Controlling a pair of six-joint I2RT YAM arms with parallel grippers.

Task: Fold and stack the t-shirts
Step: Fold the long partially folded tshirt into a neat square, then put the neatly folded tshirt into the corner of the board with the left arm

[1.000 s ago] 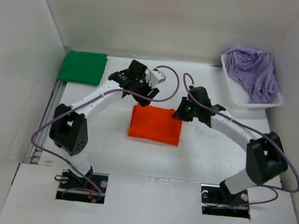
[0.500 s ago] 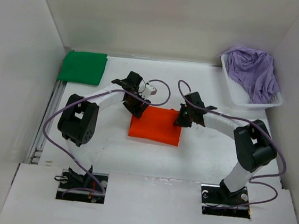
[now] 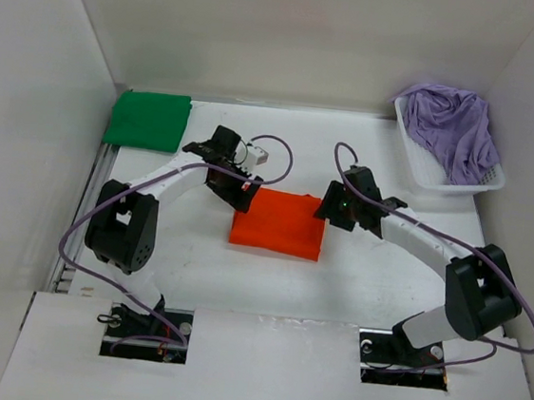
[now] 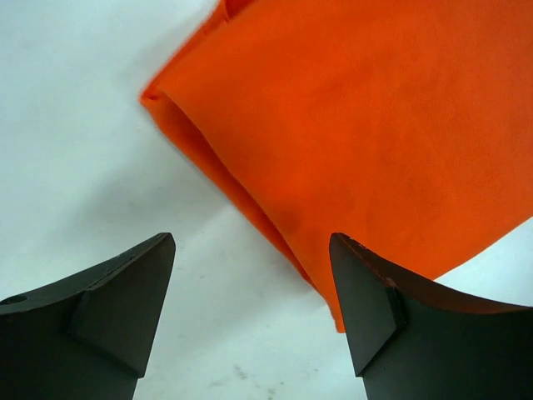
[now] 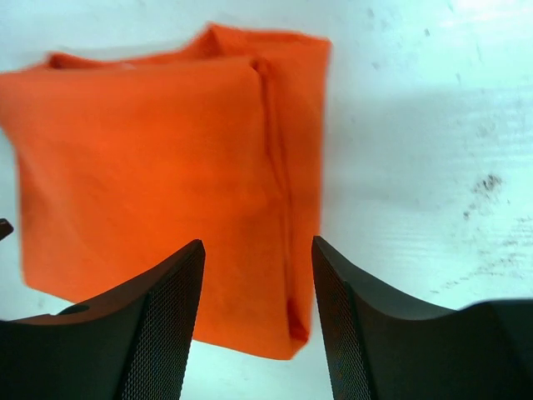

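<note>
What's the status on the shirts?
Left gripper open, empty. Right gripper open, empty. Orange shirt folded, lying free. Nothing in the way.

A robot lab test cell: plain white panels box in a white counter, and a cabled left arm and right arm are bolted at its near edge.

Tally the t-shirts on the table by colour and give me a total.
green t-shirt: 1
orange t-shirt: 1
lavender t-shirt: 1
Total: 3
</note>
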